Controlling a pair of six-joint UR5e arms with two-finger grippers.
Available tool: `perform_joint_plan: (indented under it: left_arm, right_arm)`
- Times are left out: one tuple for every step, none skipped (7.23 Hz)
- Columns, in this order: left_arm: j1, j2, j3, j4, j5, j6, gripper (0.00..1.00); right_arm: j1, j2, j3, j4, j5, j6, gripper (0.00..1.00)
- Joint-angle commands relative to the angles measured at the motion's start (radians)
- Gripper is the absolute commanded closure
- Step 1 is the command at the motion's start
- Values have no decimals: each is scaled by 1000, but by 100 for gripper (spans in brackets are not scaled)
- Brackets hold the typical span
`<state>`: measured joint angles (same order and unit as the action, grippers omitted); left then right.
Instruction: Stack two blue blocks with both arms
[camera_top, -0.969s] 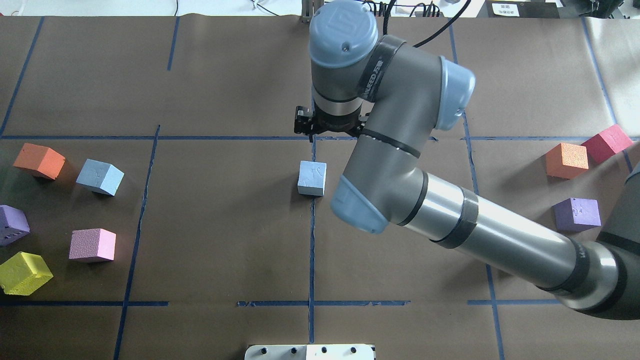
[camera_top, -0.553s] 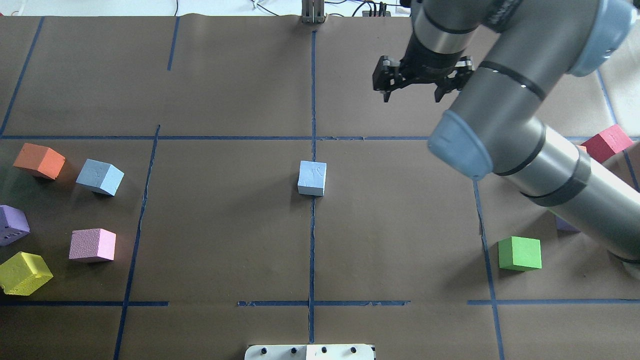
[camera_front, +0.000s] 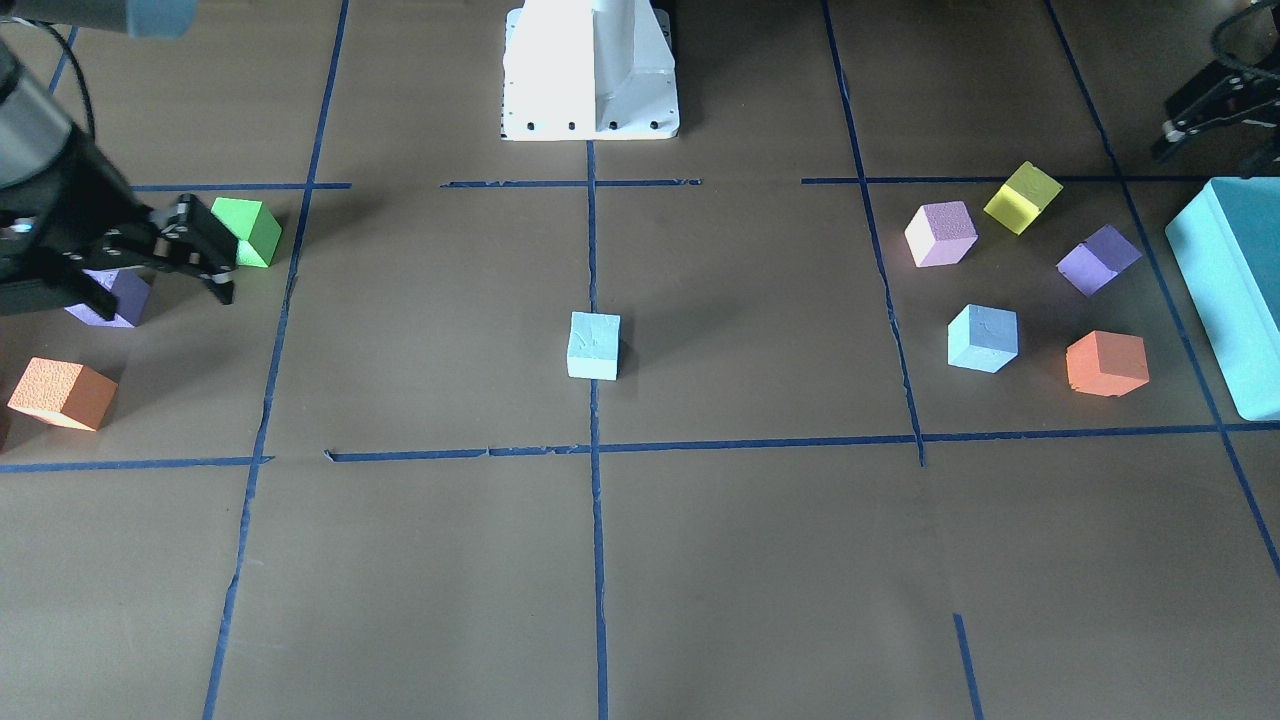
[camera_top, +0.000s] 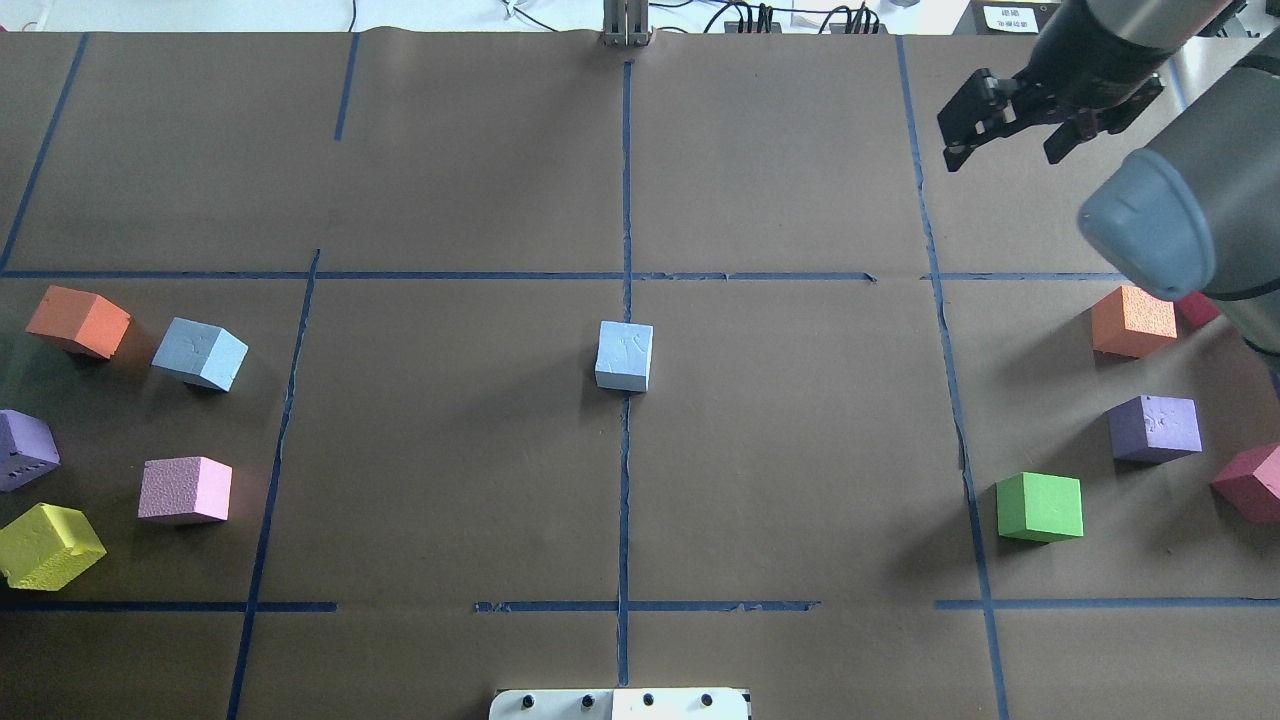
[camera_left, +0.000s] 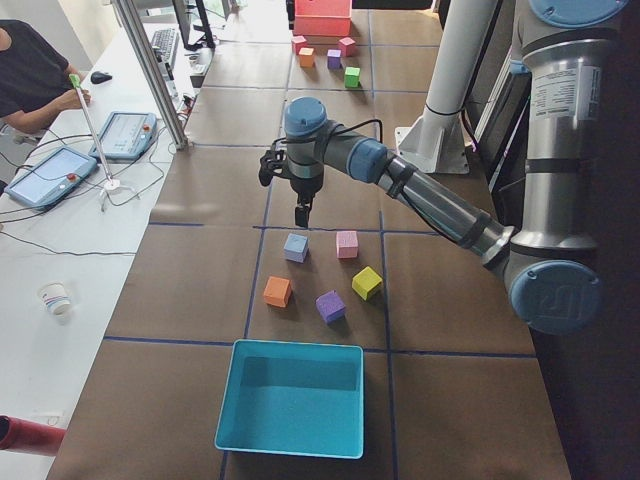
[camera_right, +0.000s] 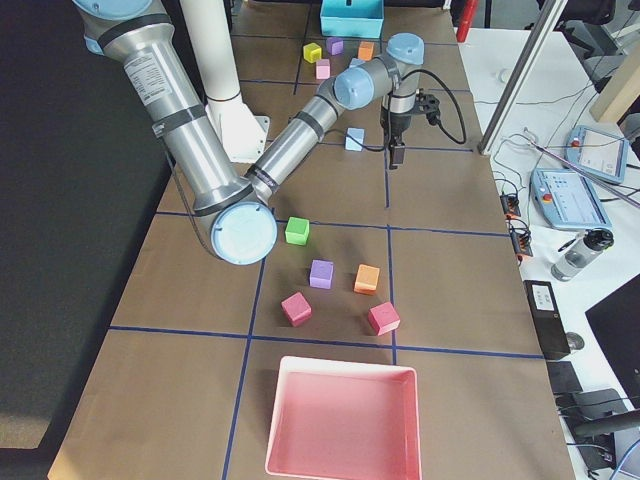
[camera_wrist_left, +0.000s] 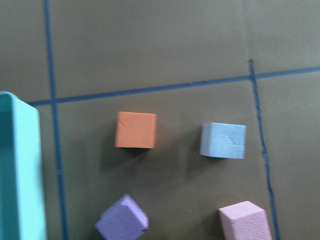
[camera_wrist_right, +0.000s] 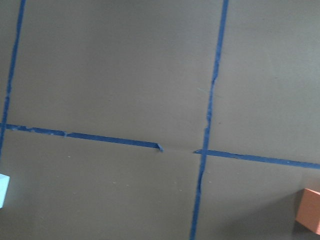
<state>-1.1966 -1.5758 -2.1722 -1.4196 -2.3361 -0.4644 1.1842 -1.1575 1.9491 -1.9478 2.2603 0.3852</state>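
Observation:
One pale blue block sits alone on the table's centre line; it also shows in the front view. The other blue block lies at the left among coloured cubes, and shows in the left wrist view. My right gripper is open and empty, raised over the far right of the table, well away from both blocks. My left gripper hangs above the left cube cluster, high over the table. It is partly cut off by the frame edge and looks open and empty.
Orange, purple, pink and yellow cubes surround the left blue block. A teal box stands at the left end. On the right lie green, purple, orange and red cubes, with a pink tray beyond.
My right arm has swung from above the centre block to the far right, its gripper staying open. The centre blue block has not moved.

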Motion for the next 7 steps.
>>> perform_joint_plan:
  left_arm:
    - [181, -75, 32, -56, 138, -186, 0]
    - [192, -98, 142, -173, 139, -206, 0]
    - [196, -105, 260, -319, 139, -232, 0]
    - [204, -122, 340, -396, 141, -241, 0]
    - [227, -128, 377, -403, 179, -237, 0]
    - [251, -131, 387, -401, 214, -235, 0]
    - [271, -135, 408, -403, 228, -234, 0]
  right_arm:
    - [135, -152, 1, 13, 27, -215, 0]
    - [184, -213, -4, 53, 50, -274, 0]
    - [231, -296, -4, 103, 73, -295, 0]
    - [248, -319, -16, 130, 74, -290, 0]
    - [264, -317, -38, 132, 74, -292, 0]
    - [270, -344, -42, 135, 74, -296, 0]
    - [270, -353, -42, 154, 79, -287, 0]
